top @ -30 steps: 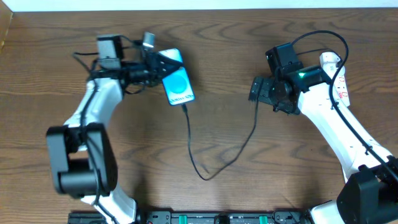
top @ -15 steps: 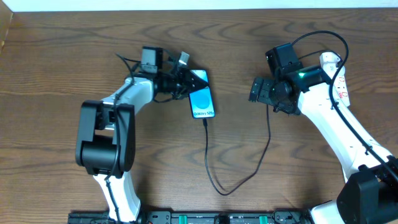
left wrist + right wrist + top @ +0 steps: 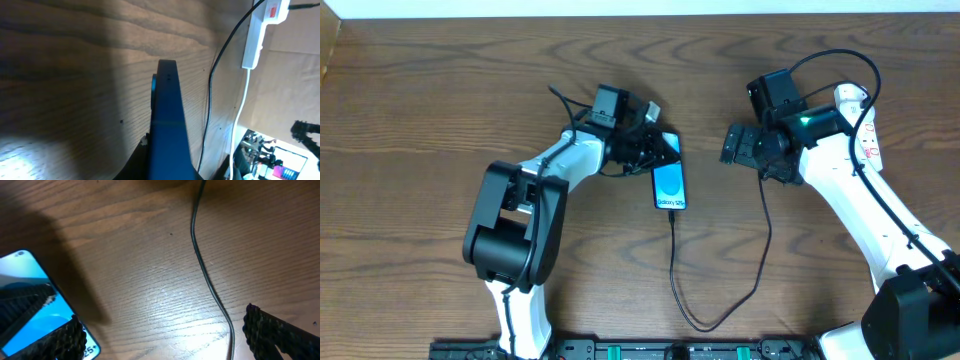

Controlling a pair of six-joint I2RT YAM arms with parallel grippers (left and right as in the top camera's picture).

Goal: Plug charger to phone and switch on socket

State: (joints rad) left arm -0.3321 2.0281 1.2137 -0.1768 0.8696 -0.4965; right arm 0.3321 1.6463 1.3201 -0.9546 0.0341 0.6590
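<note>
1. Brown wood-grain worktop (image 3: 440, 80) fills every view. From the overhead I see the left arm reaching in toward the centre.
2. The left fingers (image 3: 653, 146) are clamped tight on the top end of the phone (image 3: 669, 184). It sits just right of the middle of the worktop, blue screen up, its long side running toward the near edge.
3. The left wrist camera gives me that phone (image 3: 167, 125) only edge-on, as a thin blue slab. I cannot tell whether it rests on the wood or hangs just above it.
4. The overhead alone shows me the whole run of the charger (image 3: 673, 255). Its thin black cable leaves the phone's lower end, drops toward the near edge, loops round, and climbs to the right arm.
5. The left wrist camera shows me the socket (image 3: 256, 35), a white strip with a red switch mark in the top right corner. Its white cord (image 3: 239, 120) trails down beside the charger (image 3: 220, 70). I can also find the socket in the overhead.
6. The right fingers (image 3: 732, 146) are spread as wide as they go and grip nothing. They sit to the right of the phone and apart from it.
7. The right wrist camera shows the phone (image 3: 22, 272) at lower left, partly behind one dark finger. The charger (image 3: 205, 275) crosses bare wood between the two fingers, passing close to the right-hand one.
</note>
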